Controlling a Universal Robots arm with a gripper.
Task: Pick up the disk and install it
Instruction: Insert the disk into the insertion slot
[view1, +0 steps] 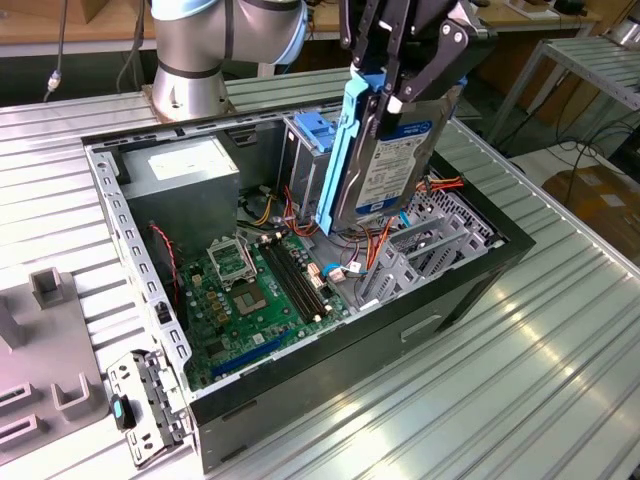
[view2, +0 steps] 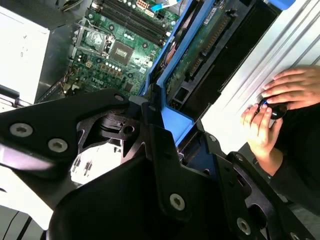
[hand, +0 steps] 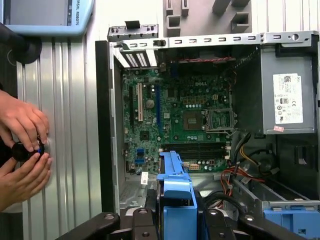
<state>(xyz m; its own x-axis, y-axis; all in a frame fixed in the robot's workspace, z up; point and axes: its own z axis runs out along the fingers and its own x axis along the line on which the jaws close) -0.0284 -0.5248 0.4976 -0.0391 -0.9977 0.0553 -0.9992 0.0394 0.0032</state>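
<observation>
Disk (view1: 390, 160) was pinched by the pincer (view1: 388, 88) and held upright above the case (view1: 330, 400); pickup was judged done, seating in the case left.

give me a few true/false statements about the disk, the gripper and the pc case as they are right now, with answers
1. The gripper holds the disk over the open computer case. True.
2. The disk lies flat. False: it hangs on edge in the gripper.
3. A person's hands are beside the case, as both wrist views show. True.
4. The power supply box sits outside the case. False: it sits inside, in a corner.
</observation>
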